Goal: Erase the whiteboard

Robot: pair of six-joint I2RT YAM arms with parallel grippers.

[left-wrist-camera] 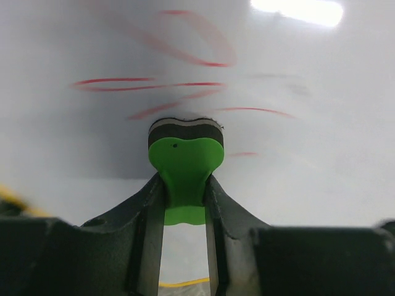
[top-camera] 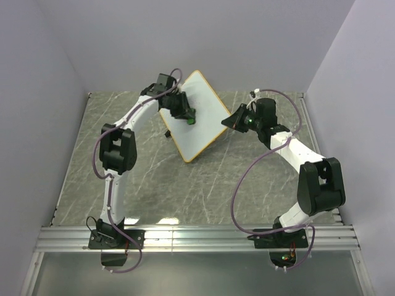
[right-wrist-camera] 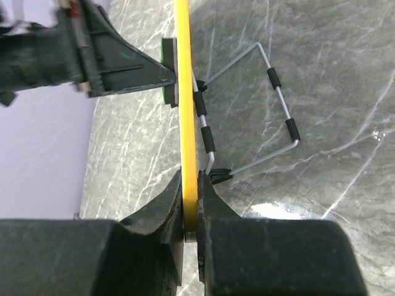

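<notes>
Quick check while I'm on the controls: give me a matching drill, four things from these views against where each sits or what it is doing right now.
Things
1. left gripper
2. right gripper
3. red marks
4. wire stand

States
A. shut on the whiteboard at its yellow edge
B. on the white face, beyond the green eraser
C. behind the whiteboard, on the side away from the green eraser
D. shut on the green eraser

Pairs: 1-D, 2-A, 3-B, 4-C
</notes>
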